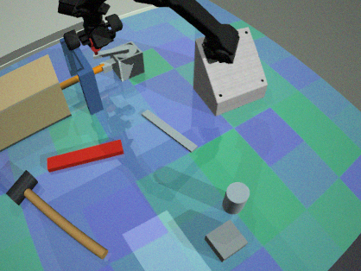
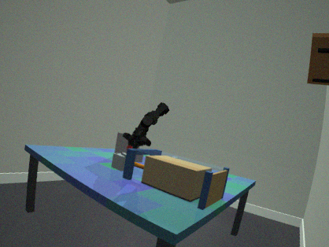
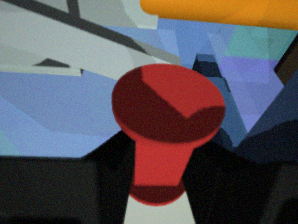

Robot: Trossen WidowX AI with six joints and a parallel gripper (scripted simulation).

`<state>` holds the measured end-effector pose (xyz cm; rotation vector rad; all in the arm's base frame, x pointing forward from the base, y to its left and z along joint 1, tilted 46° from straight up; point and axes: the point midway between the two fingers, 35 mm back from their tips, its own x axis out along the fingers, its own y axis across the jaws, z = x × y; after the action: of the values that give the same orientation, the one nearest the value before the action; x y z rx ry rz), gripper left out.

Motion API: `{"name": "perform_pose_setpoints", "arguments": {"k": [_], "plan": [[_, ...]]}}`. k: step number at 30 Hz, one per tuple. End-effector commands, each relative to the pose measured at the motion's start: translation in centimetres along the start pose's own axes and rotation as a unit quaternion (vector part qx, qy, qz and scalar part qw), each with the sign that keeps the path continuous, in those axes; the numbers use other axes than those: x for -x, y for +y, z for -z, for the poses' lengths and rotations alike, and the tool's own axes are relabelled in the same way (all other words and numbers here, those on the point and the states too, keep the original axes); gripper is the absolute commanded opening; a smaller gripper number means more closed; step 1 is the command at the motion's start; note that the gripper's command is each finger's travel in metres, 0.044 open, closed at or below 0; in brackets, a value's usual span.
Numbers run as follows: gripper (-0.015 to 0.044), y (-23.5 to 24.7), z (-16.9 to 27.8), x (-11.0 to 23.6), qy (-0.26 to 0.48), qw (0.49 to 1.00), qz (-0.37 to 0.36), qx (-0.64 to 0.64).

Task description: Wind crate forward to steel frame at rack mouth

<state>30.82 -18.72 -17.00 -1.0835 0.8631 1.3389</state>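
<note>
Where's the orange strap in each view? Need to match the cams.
Top: the orange strap runs upper left, from the crate past the blue frame toward the winch.
Exterior: short orange strip mid-picture, between the frame post and the crate front.
Wrist: orange band along the top edge, above the red knob held in the gripper.
Shared landmark: the blue frame.

Top view looks steeply down on the table [image 1: 276,142]; exterior stands far off, side-on; wrist sits close above it.
</note>
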Motion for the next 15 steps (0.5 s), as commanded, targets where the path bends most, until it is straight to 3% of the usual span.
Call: {"name": "perform_pose_setpoints", "arguments": {"k": [1, 15], "plan": [[0.0000, -0.2, -1.1, 0.1, -0.013, 1.000, 0.003, -0.001], [0.0000, -0.5, -2.5, 0.8, -0.014, 1.000, 0.003, -0.001]]}}
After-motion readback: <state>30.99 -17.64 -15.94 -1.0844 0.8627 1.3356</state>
